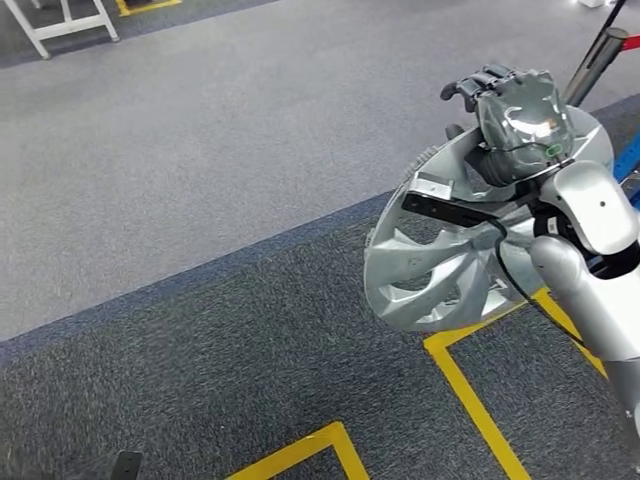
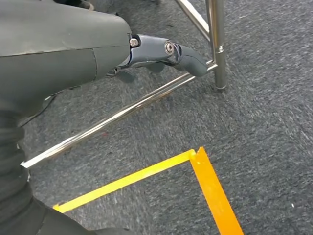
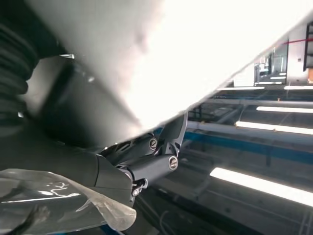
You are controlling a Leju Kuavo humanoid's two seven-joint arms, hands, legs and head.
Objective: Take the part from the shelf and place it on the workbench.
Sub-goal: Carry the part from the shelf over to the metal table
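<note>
Right hand (image 1: 513, 115) grips the silver spoked part (image 1: 438, 255) by its rim — carried in the air above grey carpet (image 1: 226, 200) marked with yellow tape (image 1: 468, 395). Left hand (image 2: 162, 51) holds nothing, its fingers loosely extended, near a metal frame leg (image 2: 217, 44).

One silver spoked wheel-cover part (image 1: 430, 270); several yellow floor-tape corners (image 1: 445, 345); one white metal frame (image 1: 64, 25).
</note>
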